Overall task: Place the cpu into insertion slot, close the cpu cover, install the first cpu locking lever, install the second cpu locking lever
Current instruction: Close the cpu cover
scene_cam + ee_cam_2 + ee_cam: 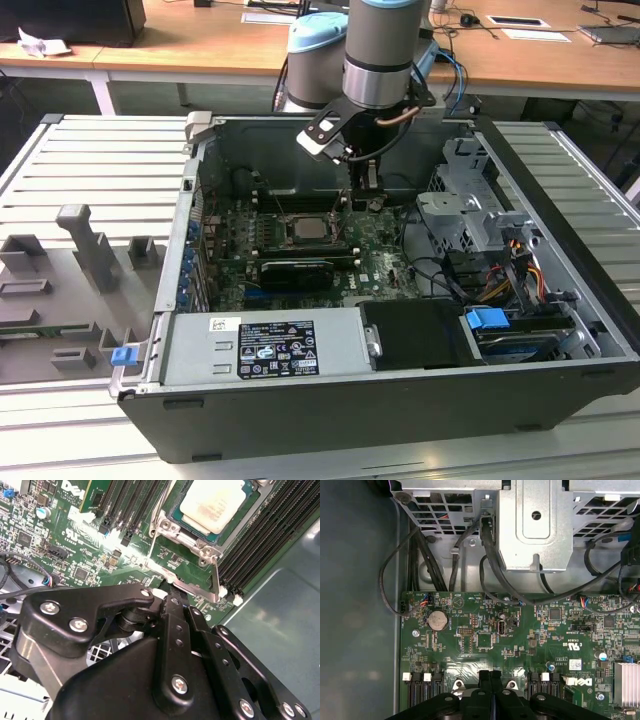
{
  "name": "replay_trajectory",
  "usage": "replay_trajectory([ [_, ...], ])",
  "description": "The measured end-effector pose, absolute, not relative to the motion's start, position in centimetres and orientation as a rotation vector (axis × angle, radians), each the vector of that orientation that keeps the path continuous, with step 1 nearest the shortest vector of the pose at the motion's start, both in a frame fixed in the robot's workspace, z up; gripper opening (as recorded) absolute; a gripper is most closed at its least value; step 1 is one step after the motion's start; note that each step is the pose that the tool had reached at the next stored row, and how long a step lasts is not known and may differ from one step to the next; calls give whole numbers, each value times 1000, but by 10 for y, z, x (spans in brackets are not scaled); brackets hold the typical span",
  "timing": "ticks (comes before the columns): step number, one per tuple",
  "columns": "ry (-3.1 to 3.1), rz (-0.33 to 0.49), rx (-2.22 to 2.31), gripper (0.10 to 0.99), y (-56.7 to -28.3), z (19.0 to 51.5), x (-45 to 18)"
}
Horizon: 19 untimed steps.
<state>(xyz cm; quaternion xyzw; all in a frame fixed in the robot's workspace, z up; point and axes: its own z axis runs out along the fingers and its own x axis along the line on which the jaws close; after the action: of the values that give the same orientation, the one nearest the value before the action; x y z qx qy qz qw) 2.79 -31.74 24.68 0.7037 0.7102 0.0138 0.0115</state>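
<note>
Here, in the exterior view, the arm reaches down into the open computer case (300,425), with its gripper (366,188) hanging just beside the cpu (309,228). In the second wrist view the cpu lies flat in the insertion slot (182,525). The cpu cover (194,587) stands tilted up, not closed. The fingers (484,680) are pressed together over the green motherboard (485,640), tips at one edge of the cover. Whether they pinch it cannot be told.

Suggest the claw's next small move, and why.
Probably nudge the cover over toward the chip: the chip already sits in its socket, the cover stands raised, and the shut claw is at its edge.
</note>
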Motion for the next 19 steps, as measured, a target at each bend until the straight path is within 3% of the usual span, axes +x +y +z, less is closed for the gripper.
replay_trajectory([
  [19,2215,43,2195,106,-317,247,23],
])
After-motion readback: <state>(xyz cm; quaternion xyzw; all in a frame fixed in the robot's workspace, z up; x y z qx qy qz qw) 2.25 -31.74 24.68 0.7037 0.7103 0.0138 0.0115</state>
